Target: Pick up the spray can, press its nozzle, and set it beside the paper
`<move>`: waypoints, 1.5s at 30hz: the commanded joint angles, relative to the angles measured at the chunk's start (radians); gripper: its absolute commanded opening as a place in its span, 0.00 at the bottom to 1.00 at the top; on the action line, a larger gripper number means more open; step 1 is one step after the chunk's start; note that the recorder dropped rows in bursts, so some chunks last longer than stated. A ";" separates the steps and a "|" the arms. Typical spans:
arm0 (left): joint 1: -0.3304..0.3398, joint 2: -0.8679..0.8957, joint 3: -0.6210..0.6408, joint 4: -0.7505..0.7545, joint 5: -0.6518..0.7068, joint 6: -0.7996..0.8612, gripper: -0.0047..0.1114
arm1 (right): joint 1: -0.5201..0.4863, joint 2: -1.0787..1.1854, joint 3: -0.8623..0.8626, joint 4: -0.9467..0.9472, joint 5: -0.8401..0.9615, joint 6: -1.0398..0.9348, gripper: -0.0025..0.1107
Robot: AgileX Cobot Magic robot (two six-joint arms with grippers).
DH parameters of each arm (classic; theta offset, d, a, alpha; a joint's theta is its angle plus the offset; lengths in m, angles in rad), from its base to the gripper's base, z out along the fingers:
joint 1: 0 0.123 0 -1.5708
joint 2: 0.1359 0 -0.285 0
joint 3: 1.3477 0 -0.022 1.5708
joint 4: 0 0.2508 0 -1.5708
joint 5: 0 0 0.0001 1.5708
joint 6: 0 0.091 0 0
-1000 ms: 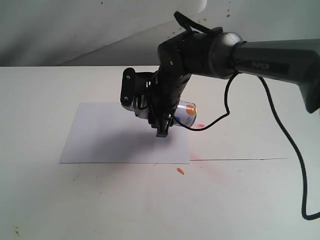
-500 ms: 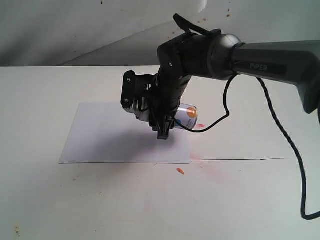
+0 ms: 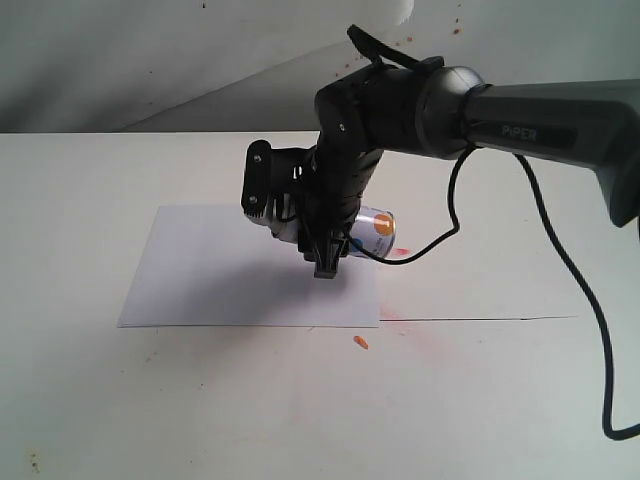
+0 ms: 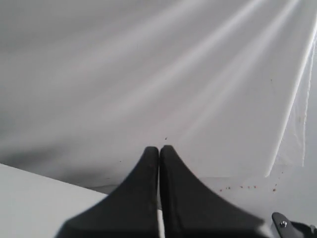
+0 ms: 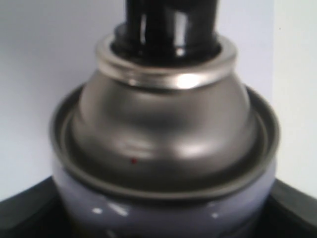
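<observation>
The spray can [image 3: 373,229] hangs tilted over the right part of the white paper [image 3: 210,270], its dotted base pointing right, with my right gripper [image 3: 333,238] shut round its body. In the right wrist view the can [image 5: 163,148] fills the frame: metal shoulder, then the black nozzle [image 5: 171,22] beyond it with the paper behind. The dark fingers [image 5: 292,208] of that gripper [image 5: 163,218] hug both sides of the can. My left gripper [image 4: 159,148] is shut on nothing and faces a white wall; it is out of the exterior view.
A small orange fleck [image 3: 361,342] lies just past the paper's near right corner. Faint red stains [image 3: 402,251] mark the table right of the paper. The right arm's black cable [image 3: 560,270] hangs down at the right. A thin seam [image 3: 480,319] crosses the table.
My right gripper and the can shifted very slightly to the right a second ago, then held still. The left gripper has risen and turned, still shut.
</observation>
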 commanded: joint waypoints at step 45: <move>-0.005 1.679 -1.269 -0.422 0.978 0.333 0.06 | 0.000 -0.025 -0.008 0.013 -0.001 -0.002 0.02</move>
